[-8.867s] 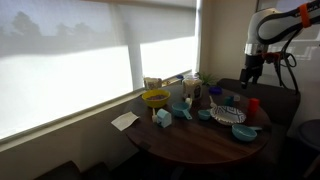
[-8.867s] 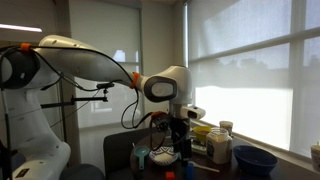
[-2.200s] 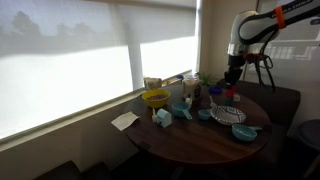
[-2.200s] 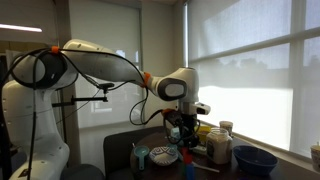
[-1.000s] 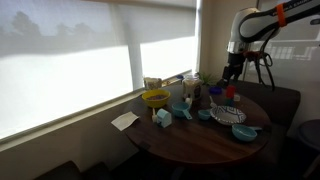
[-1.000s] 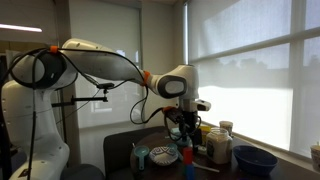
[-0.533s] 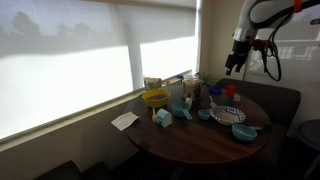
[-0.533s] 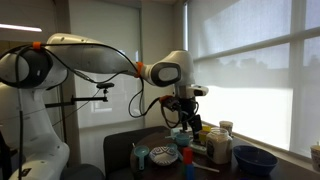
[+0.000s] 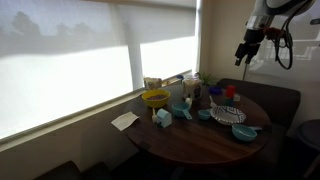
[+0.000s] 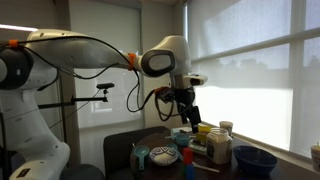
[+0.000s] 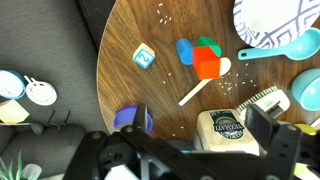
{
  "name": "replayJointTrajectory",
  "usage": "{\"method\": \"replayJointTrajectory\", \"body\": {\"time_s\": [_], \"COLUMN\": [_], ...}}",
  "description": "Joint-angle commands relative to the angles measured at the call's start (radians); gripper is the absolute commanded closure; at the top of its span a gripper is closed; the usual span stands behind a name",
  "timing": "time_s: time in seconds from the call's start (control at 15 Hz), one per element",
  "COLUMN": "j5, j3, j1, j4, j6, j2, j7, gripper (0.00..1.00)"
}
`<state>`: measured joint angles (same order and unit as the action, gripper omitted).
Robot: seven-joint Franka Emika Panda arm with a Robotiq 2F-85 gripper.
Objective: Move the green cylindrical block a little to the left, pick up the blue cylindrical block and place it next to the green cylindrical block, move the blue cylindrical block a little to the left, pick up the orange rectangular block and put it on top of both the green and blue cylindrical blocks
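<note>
Gripper (image 9: 246,52) hangs open and empty high above desk (image 11: 150,25), orange block (image 11: 207,66) touching blue cylinder (image 11: 185,50) and green cylinder (image 11: 207,42); whether it bridges both is unclear, so any correction should descend vertically, jaws wide, avoiding the cylinders.

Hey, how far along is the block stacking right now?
It looks essentially finished.
Done: in the wrist view the orange block sits across the blue block and green block, which stand side by side on the table.
In hand: nothing. The gripper hangs open and empty, high above the table.
Left: nothing obvious, though the top-down view cannot confirm how squarely the orange block rests.
</note>
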<state>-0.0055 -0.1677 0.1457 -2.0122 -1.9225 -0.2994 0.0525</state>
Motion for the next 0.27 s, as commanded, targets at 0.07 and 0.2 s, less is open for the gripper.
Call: {"method": "replayJointTrajectory", "body": {"time_s": [0.07,0.2], "j5": [0.000,0.000], "j3": [-0.017,-0.029], "j1": [0.015,0.027], "j4": [0.004,0.002], "j6": [0.018,0.023], "j2": [-0.016,-0.028], "j7": [0.001,0.000], "gripper": [0.00,0.00]}}
